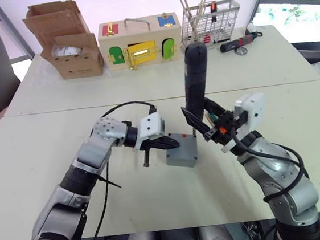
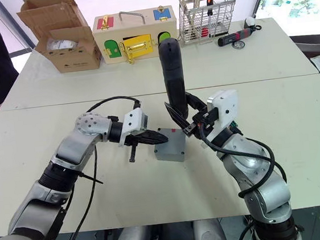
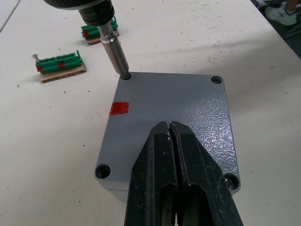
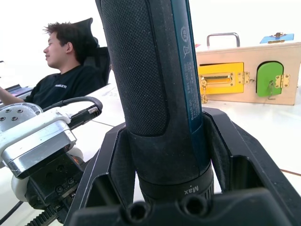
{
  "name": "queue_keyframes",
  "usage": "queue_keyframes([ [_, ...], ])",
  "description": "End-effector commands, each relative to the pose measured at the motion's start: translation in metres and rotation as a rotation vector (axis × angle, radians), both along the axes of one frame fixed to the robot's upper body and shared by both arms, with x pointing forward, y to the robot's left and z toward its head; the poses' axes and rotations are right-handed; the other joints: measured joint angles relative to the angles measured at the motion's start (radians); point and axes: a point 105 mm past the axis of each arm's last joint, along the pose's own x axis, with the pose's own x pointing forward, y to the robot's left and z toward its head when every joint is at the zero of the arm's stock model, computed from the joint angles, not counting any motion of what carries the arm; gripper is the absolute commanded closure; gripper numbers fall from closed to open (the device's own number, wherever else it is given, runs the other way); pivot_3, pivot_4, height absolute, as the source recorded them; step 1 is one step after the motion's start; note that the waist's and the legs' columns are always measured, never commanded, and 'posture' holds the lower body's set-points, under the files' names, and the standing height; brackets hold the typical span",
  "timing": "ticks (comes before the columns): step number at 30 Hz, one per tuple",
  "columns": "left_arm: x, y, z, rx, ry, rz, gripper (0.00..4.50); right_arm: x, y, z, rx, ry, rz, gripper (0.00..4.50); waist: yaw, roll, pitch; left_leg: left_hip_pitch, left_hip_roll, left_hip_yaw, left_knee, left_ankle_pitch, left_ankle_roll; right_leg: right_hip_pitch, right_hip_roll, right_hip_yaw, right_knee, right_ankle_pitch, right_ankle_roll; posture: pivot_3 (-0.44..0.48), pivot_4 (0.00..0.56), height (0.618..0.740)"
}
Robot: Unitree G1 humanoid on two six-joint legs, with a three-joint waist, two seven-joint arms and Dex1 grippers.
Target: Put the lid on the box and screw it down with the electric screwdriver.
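The grey box (image 1: 182, 154) stands mid-table with the lid (image 3: 174, 103) lying flat on top of it, a red mark near one edge and screw holes at the corners. My left gripper (image 3: 169, 126) is shut, its fingertips resting on the lid's top. My right gripper (image 1: 204, 124) is shut on the electric screwdriver (image 1: 194, 73), a thick black tool held upright. Its metal bit (image 3: 115, 51) stands in a corner screw hole of the lid. The box's inside is hidden.
Two green terminal blocks (image 3: 59, 64) lie on the table beside the box. Along the far edge stand a cardboard box (image 1: 68, 41), a wooden box with coloured doors (image 1: 140, 42), a wire basket (image 1: 209, 17) and a black-and-red hand tool (image 1: 240, 42). A person (image 4: 66, 77) sits beyond the table.
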Motion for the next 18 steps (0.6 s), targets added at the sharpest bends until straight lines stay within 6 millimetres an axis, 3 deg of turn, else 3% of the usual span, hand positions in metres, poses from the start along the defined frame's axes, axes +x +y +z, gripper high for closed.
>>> queue_keyframes([
  [1,-0.006,0.001,-0.012,0.040,0.019,-0.011,4.50,-0.003,0.005,-0.017,-0.017,0.060,0.046,2.61,0.000,-0.001,-0.001,0.000,0.000,0.000,0.000,0.000,0.000,0.000,0.000,0.000,0.000,0.000,0.000,0.000,0.150,0.740],
  [7,-0.007,0.001,-0.020,0.058,0.025,-0.017,4.50,-0.003,-0.005,-0.034,-0.053,0.085,0.011,2.61,0.005,-0.004,-0.002,0.013,0.000,0.000,-0.004,-0.005,0.008,0.014,0.000,0.000,-0.005,0.000,0.000,0.000,0.150,0.740],
  [18,-0.008,0.000,-0.027,0.065,0.029,-0.018,4.50,0.001,-0.021,-0.054,-0.077,0.122,-0.049,2.61,0.007,-0.014,-0.014,0.015,0.001,-0.002,-0.003,-0.005,0.008,0.017,0.000,-0.001,-0.006,0.000,0.000,0.000,0.150,0.740],
])
